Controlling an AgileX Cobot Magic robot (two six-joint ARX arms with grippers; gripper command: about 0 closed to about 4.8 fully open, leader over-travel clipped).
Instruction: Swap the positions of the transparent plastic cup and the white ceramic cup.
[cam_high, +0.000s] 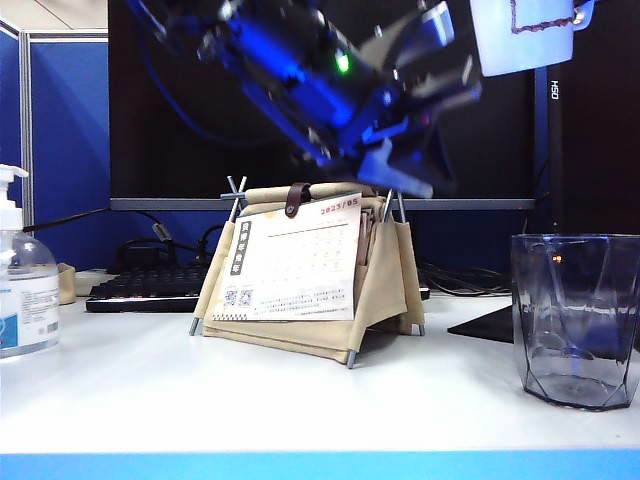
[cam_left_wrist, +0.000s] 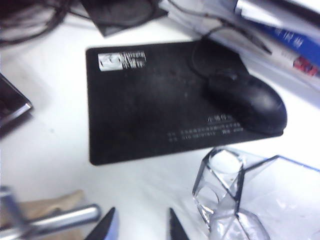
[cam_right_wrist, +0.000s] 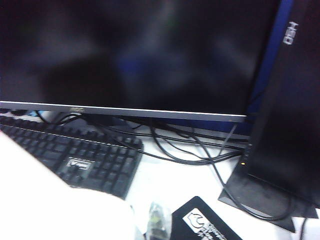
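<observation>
transparent plastic cup (cam_high: 575, 320) stands upright on the white desk (cam_high: 300, 400) at the right of the exterior view, just beside the black mouse pad (cam_left_wrist: 150, 100) in the left wrist view. nothing grips it.

white ceramic cup (cam_high: 525, 35) is high in the air at the upper right of the exterior view, clear of the desk. right wrist view shows a blurred white mass (cam_right_wrist: 55, 200) close to the lens, judged to be this cup held in the right gripper, whose jaws are nearly closed; a blurred fingertip shows at the bottom centre.

left gripper (cam_left_wrist: 140, 227) hovers above the desk near the transparent cup (cam_left_wrist: 235, 195), fingers partly open and empty.

step in hand, as judged: mug lifted away, left gripper moving away from the clear cup. next move calls for withdrawing the left gripper and carrying the mug left.
</observation>
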